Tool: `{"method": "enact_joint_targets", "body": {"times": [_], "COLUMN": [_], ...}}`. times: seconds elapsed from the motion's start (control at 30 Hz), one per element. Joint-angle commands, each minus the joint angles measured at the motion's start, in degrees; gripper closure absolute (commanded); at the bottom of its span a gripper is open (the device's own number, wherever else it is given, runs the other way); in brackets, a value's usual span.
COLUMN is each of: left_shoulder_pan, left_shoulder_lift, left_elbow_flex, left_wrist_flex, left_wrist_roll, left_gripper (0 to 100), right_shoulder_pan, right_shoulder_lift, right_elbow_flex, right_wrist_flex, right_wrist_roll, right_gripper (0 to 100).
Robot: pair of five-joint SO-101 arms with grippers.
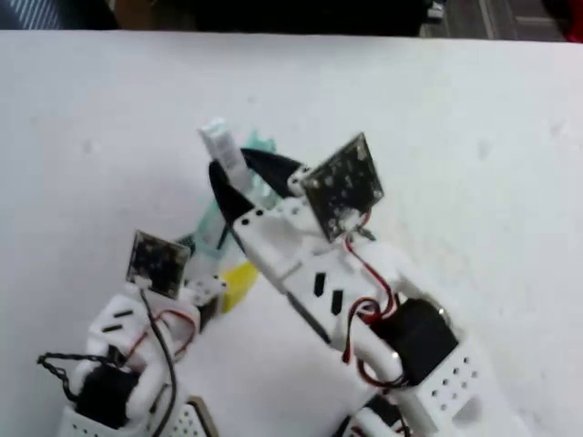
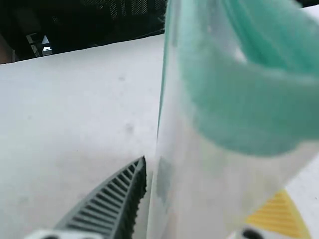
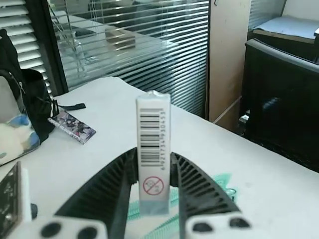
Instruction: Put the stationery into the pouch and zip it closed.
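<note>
Right arm is sitting nearest the lens, angled from the near edge of the table (image 1: 455,118) toward its middle. Pouch (image 2: 229,99), clear with a teal zip band, is standing up off the table around mid-table, a bit toward the left edge, between the two arms. Left gripper (image 1: 228,276) is looking clamped on one pouch wall, with the ribbed black finger on one side and the yellow finger on the other. Right gripper (image 3: 153,158) is pinching a white barcoded stick (image 3: 153,127) by its lower end, jaws closed on it from both sides. The stick's long axis is running straight out of the jaws, free end pointing up and toward the far edge, away from the pouch. Teal pouch edge is lying just beside and below those jaws. My read: the right arm is carrying the load and will need to be tipping that free end down into the mouth. Can't tell if the mouth is gaping enough.
</note>
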Motion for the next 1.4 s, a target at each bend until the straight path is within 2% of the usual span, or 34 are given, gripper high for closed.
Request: {"method": "enact_joint_targets", "body": {"times": [0.0,0.23,0.5,0.63,0.73,0.97,1.1,1.17,1.37], "left_shoulder_pan": [0.4,0.4,0.4,0.4,0.31,0.31,0.31,0.31,0.31], "left_shoulder_lift": [-0.04,-0.04,-0.04,-0.04,-0.04,-0.04,-0.04,-0.04,-0.04], "left_elbow_flex": [-0.35,-0.35,-0.35,-0.35,-0.35,-0.35,-0.35,-0.35,-0.35], "left_wrist_flex": [0.0,0.0,0.09,0.09,0.09,0.09,0.09,0.09,0.09], "left_wrist_roll": [-0.18,-0.18,-0.18,-0.18,-0.18,-0.18,-0.09,-0.09,-0.09], "left_gripper": [68,68,68,68,68,68,68,68,68], "right_shoulder_pan": [-0.84,-0.84,-0.84,-1.36,-3.03,-4.0,-4.35,-4.09,-4.35], "right_shoulder_lift": [0.31,-0.75,3.82,8.84,10.68,3.12,-2.51,-4.18,-6.29], "right_elbow_flex": [-0.09,5.19,5.89,5.98,5.98,10.55,14.15,14.42,14.33], "right_wrist_flex": [1.45,1.36,-5.05,-7.52,-7.43,-7.34,-2.68,0.13,2.33], "right_wrist_roll": [-0.7,-0.62,-0.53,4.66,5.36,6.07,15.03,17.14,17.05], "right_gripper": [98.2,98.2,98.2,98.2,98.2,98.2,97.9,95.1,76.4]}}
